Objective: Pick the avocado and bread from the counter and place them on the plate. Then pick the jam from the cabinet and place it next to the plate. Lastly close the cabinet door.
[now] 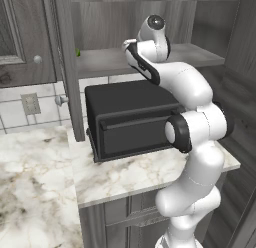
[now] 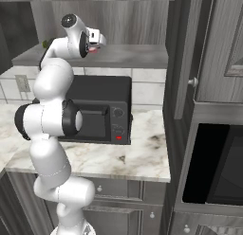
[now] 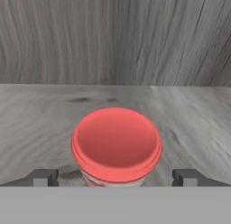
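Pincer [image 3: 115, 177] released, straddling jam [image 3: 116, 148] on cabinet shelf [image 3: 189, 123]; we are flagging risk: jar toppling backward if nudged.

Smooth red jam [image 3: 116, 146] lid on matt grey wood-grain cabinet [image 3: 189, 114] shelf.

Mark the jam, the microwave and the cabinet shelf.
jam [image 3: 116, 144]: hand view, middle of the red lid.
microwave [image 1: 131, 123]: left base view, front door.
cabinet shelf [image 2: 126, 55]: right base view, bare grey top surface.

A black microwave [image 1: 132, 119] sits against white wall tiles [image 1: 12, 109] with an outlet [image 1: 30, 103]; right, perhaps a dark oven recess [image 2: 216, 165].
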Available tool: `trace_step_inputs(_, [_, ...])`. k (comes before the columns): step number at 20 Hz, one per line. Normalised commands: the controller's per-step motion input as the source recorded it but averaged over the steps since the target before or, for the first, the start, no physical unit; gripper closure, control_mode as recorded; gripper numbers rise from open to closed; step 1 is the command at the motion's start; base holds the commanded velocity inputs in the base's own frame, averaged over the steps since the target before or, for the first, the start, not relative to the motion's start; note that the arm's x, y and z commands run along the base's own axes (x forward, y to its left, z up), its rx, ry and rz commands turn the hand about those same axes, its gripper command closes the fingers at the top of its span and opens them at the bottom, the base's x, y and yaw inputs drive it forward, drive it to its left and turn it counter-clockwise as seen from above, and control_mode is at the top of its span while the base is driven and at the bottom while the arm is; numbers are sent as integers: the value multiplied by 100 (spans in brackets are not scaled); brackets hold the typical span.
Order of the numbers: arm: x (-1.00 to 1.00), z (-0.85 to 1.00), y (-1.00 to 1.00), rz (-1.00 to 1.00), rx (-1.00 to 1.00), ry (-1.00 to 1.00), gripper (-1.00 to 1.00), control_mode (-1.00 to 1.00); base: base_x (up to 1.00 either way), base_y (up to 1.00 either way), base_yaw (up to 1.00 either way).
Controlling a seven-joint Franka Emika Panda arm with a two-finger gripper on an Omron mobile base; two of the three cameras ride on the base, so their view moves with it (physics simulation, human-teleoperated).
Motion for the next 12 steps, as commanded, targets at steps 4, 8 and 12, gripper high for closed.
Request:
trace_step_inputs(4, [3,-6,0,0,0,0,-100,-100,0,0,0])
trace_step_inputs(8, [6,-2,0,0,0,0,-100,-100,0,0,0])
trace_step_inputs(12, [10,0,0,0,0,0,-100,-100,0,0,0])
